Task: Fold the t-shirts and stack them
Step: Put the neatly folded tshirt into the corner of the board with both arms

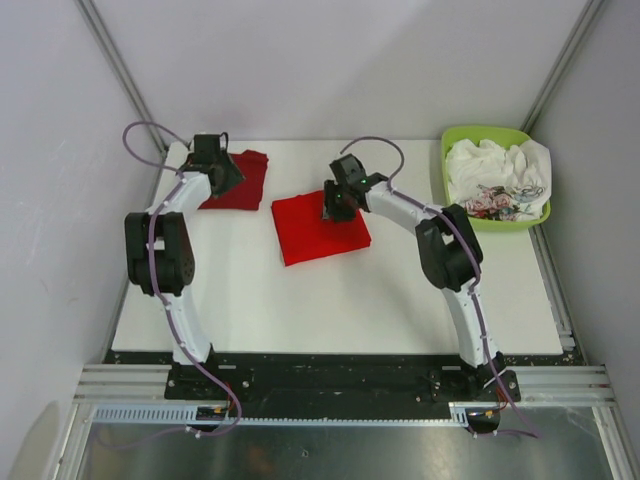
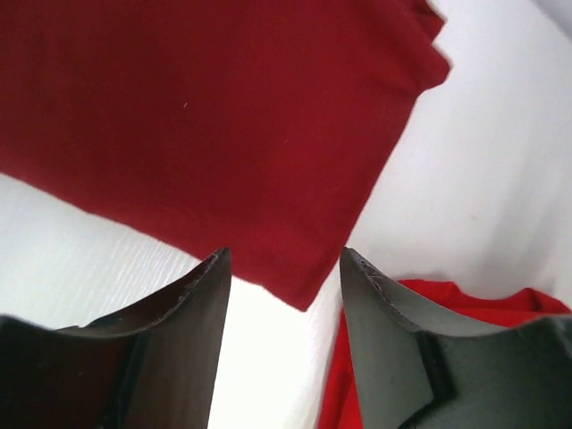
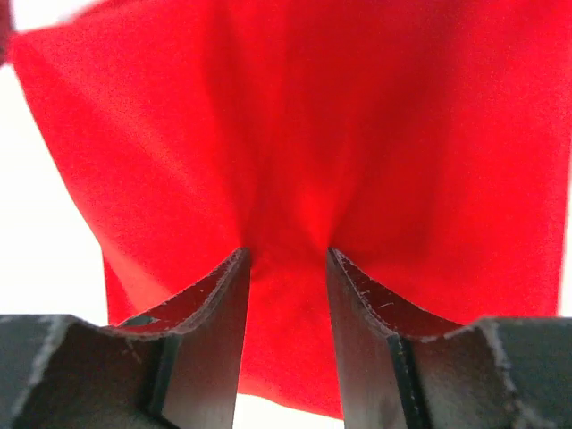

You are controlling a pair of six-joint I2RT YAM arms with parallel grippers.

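Observation:
A plain darker red t-shirt [image 1: 243,180] lies folded at the back left of the white table. My left gripper [image 1: 220,170] hovers at its near right part; in the left wrist view the gripper [image 2: 284,255] is open and empty, with the shirt [image 2: 206,134] beyond the fingertips. A bright red t-shirt [image 1: 312,235] lies folded mid-table, its print hidden. My right gripper [image 1: 338,207] is down on its far right part. In the right wrist view the gripper [image 3: 286,252] is part open over the bright red cloth [image 3: 295,134], with creases running out from the fingertips.
A lime-green plastic basket [image 1: 482,131] with crumpled white and patterned cloth stands at the back right corner. Grey walls and metal frame rails close in the table's sides. A corner of the bright red shirt [image 2: 465,299] shows in the left wrist view.

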